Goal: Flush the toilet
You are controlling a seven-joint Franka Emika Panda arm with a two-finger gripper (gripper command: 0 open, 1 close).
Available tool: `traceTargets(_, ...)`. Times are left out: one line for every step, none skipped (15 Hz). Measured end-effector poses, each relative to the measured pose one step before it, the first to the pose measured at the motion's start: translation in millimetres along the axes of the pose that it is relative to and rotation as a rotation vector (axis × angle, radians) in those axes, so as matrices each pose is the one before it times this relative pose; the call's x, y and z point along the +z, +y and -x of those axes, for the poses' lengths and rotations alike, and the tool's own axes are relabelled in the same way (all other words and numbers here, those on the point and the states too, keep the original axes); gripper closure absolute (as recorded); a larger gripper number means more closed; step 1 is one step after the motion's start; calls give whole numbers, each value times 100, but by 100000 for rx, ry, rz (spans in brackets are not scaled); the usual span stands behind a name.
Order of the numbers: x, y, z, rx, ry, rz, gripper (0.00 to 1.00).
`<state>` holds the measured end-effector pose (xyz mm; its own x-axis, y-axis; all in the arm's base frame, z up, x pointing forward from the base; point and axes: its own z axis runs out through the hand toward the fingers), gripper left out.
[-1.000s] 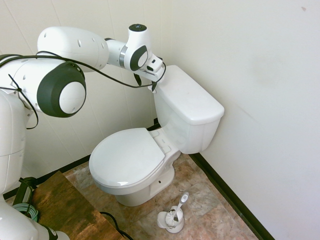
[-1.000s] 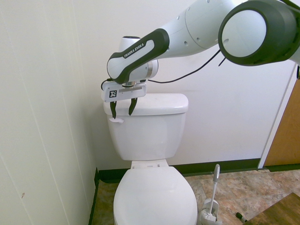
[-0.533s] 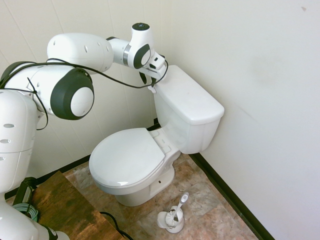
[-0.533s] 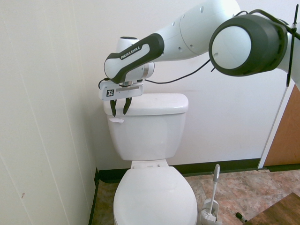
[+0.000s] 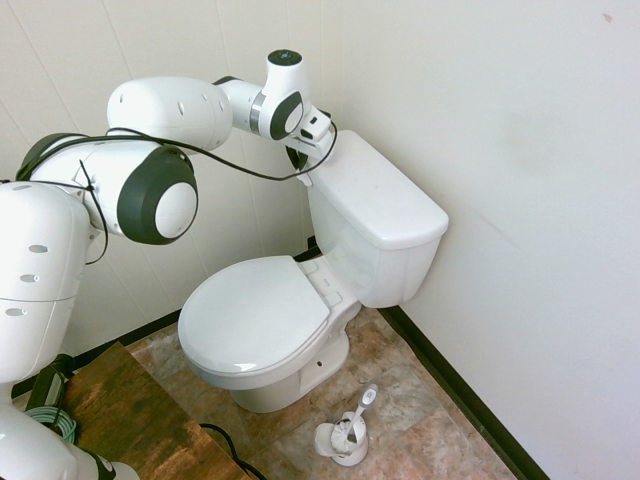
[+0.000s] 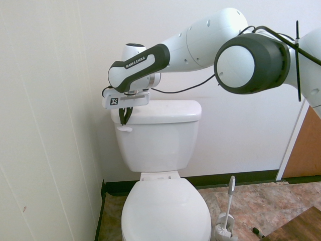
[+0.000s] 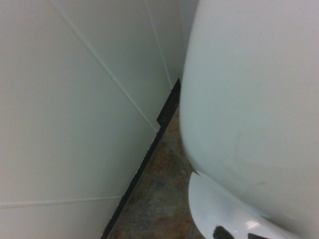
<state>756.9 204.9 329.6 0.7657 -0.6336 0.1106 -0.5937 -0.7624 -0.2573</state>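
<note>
so gripper (image 6: 124,118) hangs fingers-down at tank (image 6: 159,134) front corner, just above flush lever (image 6: 124,128), not clearly touching. fingers drawn together, holding nothing; likely pinched into narrow tip for pressing lever down. toilet (image 5: 300,290) stands in room corner, seat lid (image 5: 252,314) down. wall (image 7: 70,124) close beside tank, so approach from above. brush holder (image 5: 341,436) on floor, well apart.

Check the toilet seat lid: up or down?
Down. The oval lid lies flat over the bowl in both exterior views, below the tank.
</note>
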Motion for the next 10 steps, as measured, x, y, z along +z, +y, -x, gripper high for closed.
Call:
traceTargets(251,-44,153,127,-425,48,100)
traceTargets(406,52,101,144,-379,249,100)
traceTargets(574,153,30,171,-329,432,100)
traceTargets(764,228,-55,284,-22,340,100)
traceTargets(766,223,-150,449,397,15,100)
traceTargets(358,2,-133,544,32,-459,100)
traceTargets(263,23,-30,286,-191,18,100)
traceTargets(236,-5,10,196,-244,-31,100)
traceTargets(298,-39,57,3,-194,35,100)
traceTargets(440,-57,146,-81,-260,197,100)
